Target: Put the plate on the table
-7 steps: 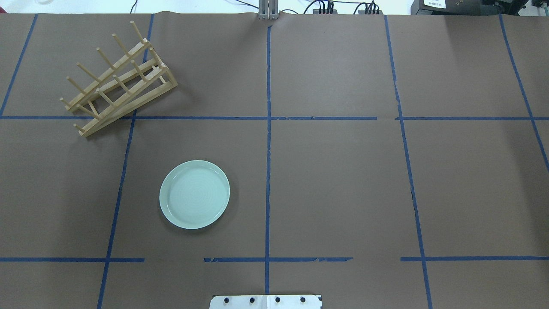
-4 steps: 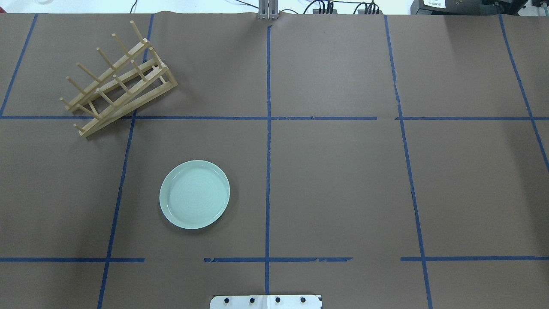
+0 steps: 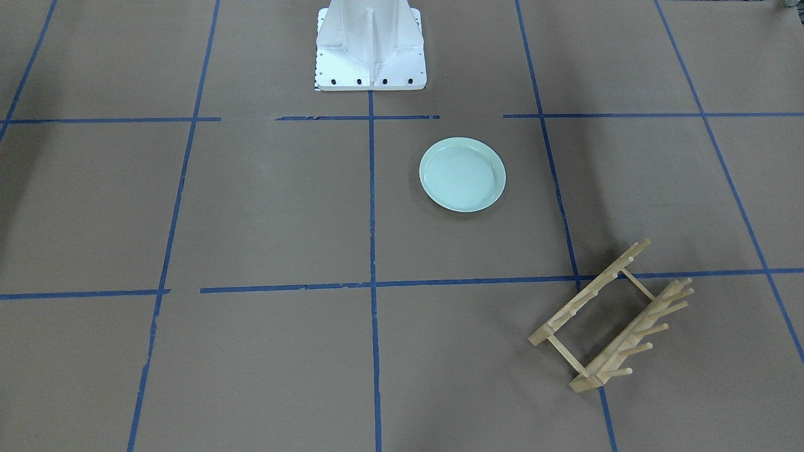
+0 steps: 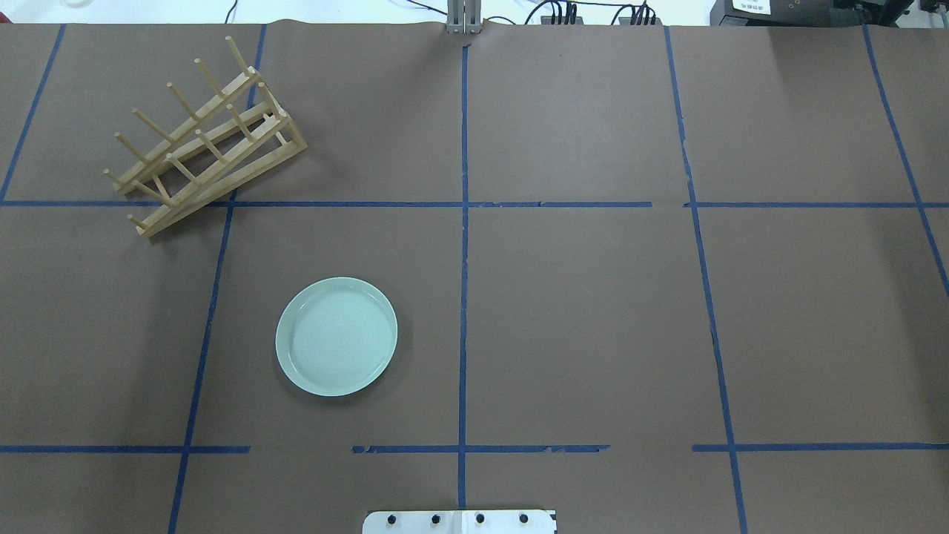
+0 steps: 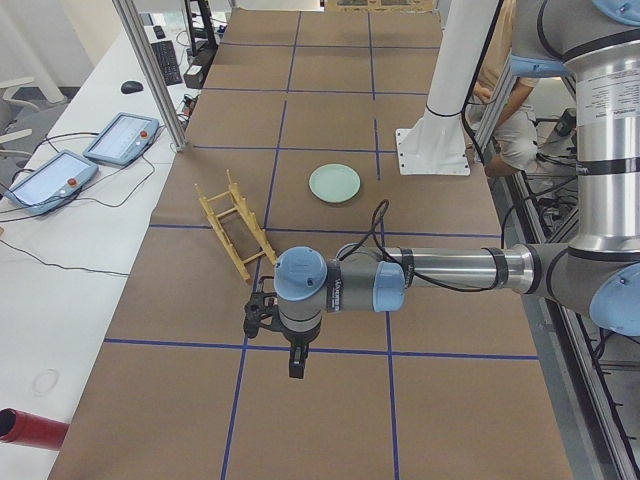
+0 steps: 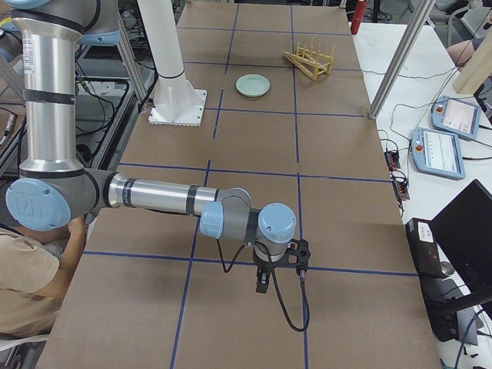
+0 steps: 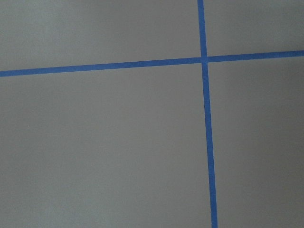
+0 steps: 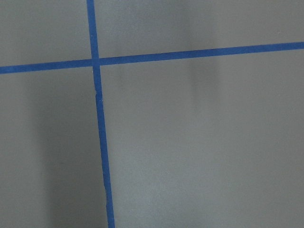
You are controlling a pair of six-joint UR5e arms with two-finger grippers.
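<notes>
The pale mint-green plate lies flat and upright on the brown-paper table, inside a grid square left of the centre line. It also shows in the front-facing view and in both side views. Neither gripper is near it. My left gripper hangs over the table's left end, far from the plate. My right gripper hangs over the right end. Both show only in side views, and both are open. Both wrist views show only paper and blue tape.
A wooden peg rack stands at the far left, beyond the plate, straddling a tape line. The white robot base is at the near middle edge. Tablets lie on the white bench beyond the table's far edge.
</notes>
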